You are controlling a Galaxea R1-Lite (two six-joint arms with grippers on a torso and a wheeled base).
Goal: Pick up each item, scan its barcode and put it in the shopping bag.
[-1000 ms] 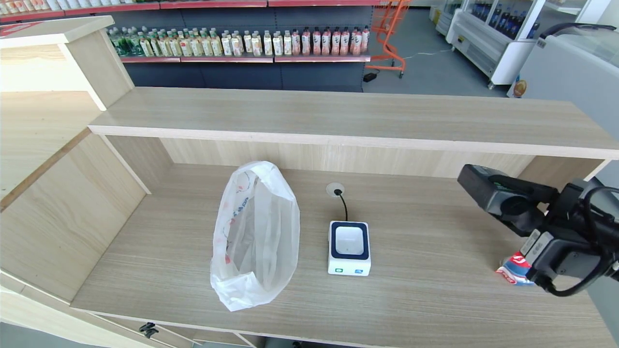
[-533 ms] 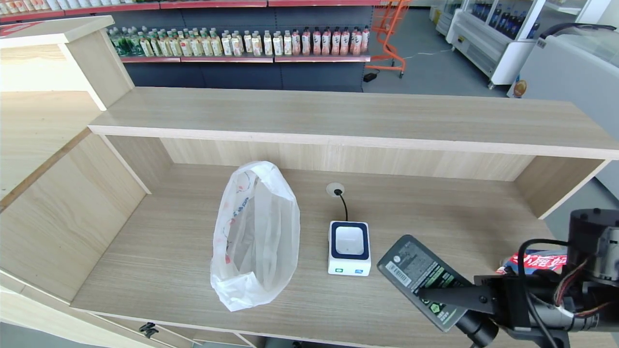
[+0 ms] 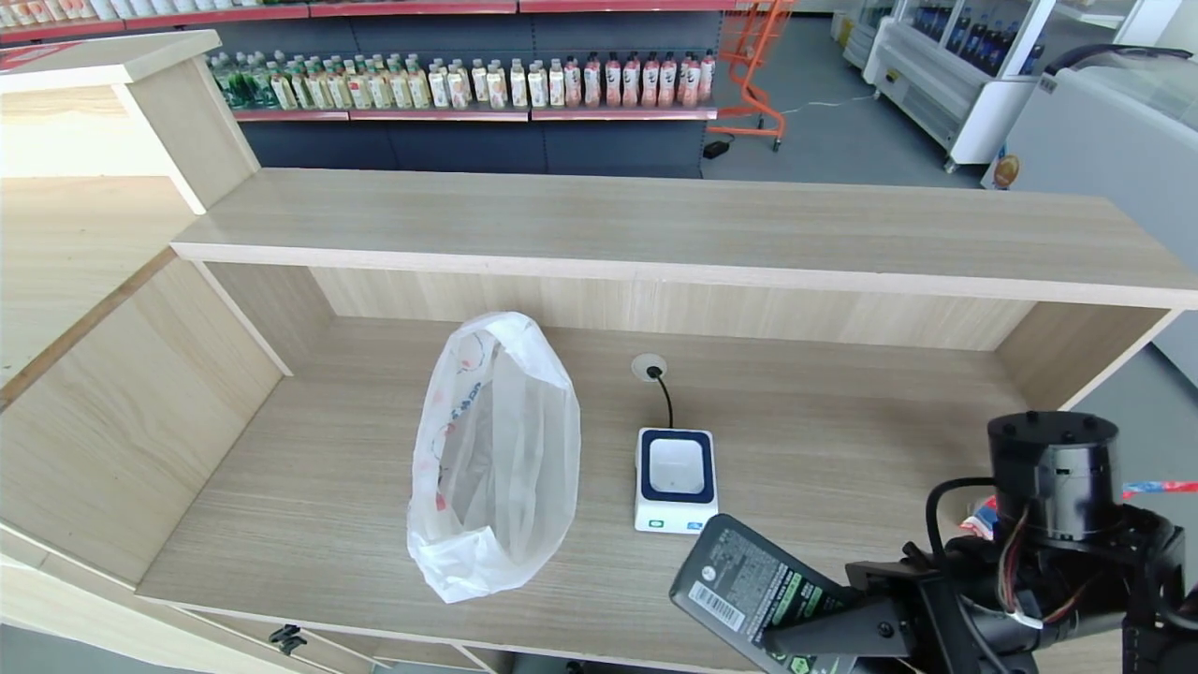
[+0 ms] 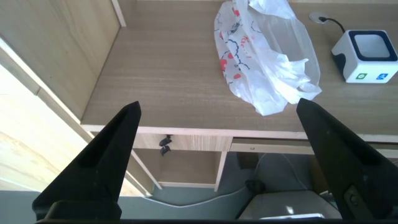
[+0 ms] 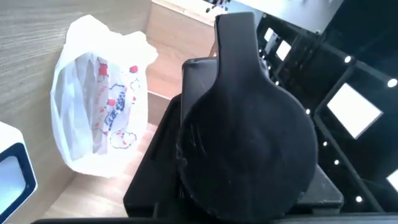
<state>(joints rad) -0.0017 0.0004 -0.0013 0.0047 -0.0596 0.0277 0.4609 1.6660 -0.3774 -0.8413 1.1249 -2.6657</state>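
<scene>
Your right end effector grips the dark packet over the bench's front edge, near the scanner. The barcode faces up and likely needs turning toward the scanner. Your left end effector stands open, empty.

Over one second: right gripper, clamped on the dark packet, swung down and leftward from high at the far right, well apart from the scanner. Packet now just front-right of the scanner, its barcode face turned upward.
</scene>
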